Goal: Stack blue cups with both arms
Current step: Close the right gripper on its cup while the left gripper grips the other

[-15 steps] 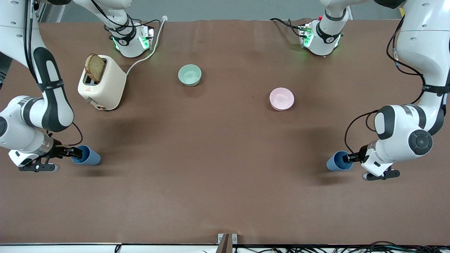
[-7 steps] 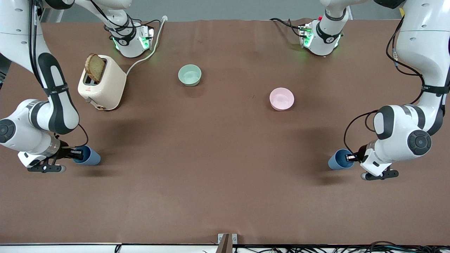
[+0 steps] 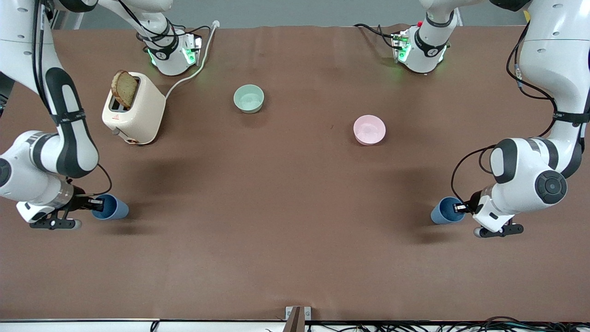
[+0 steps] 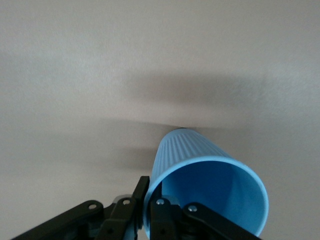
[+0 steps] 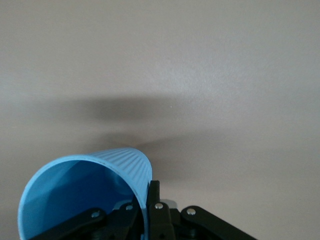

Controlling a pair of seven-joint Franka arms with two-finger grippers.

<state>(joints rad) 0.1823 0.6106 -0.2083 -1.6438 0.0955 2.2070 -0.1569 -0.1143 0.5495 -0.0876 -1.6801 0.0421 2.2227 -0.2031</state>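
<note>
Two blue cups sit low over the table near the front camera, one at each end. My right gripper (image 3: 95, 203) is shut on the rim of the blue cup (image 3: 115, 210) at the right arm's end, which tilts with its mouth toward the gripper. In the right wrist view the gripper (image 5: 151, 200) pinches this cup's (image 5: 85, 185) wall, one finger inside and one outside. My left gripper (image 3: 457, 208) is shut the same way on the other blue cup (image 3: 441, 213) at the left arm's end. It also shows in the left wrist view, where the gripper (image 4: 150, 200) holds the cup (image 4: 205, 175).
A cream toaster (image 3: 138, 115) with a slice of bread (image 3: 123, 88) in it stands near the right arm's base, its cable running to the table's edge. A mint-green bowl (image 3: 249, 98) and a pink bowl (image 3: 369, 129) sit farther from the front camera, between the arms.
My right gripper has shifted slightly toward the right arm's end of the table with its cup. My left gripper and its cup have barely moved.
</note>
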